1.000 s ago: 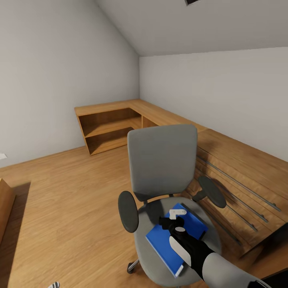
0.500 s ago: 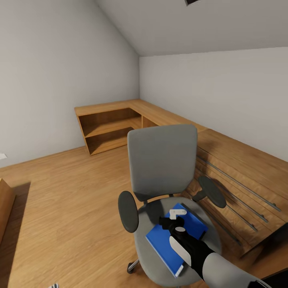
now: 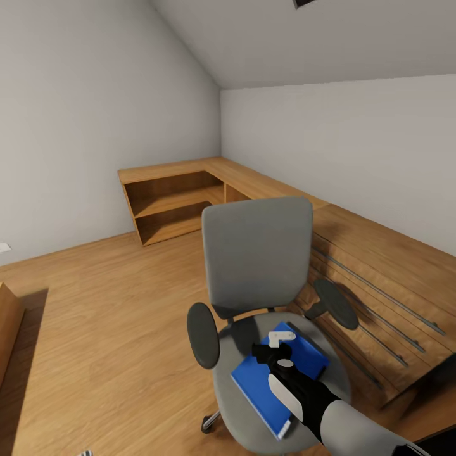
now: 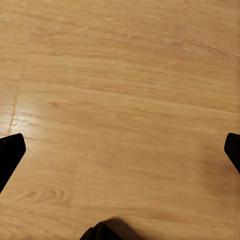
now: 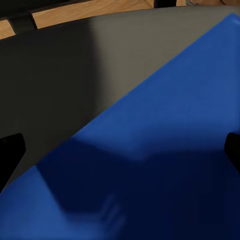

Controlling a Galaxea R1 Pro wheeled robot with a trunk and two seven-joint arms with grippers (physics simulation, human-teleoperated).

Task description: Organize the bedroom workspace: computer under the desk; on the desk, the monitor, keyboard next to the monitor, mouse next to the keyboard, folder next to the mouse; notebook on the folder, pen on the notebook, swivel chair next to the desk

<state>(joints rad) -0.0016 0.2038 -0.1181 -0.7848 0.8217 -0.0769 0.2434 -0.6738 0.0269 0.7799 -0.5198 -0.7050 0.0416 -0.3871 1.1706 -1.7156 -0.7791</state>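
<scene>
The robot's right arm [image 3: 354, 424] has a smooth light-grey outer sleeve that gives way to a black forearm section bearing a long white oval panel. Its wrist is black, with a small round white disc on top and a short white bracket-like piece at the front. The right gripper [image 5: 120, 150] shows two flat black fingertips with squared, angled ends. The left gripper [image 4: 120, 152] has matching black fingertips, with a dark rounded part between them.
</scene>
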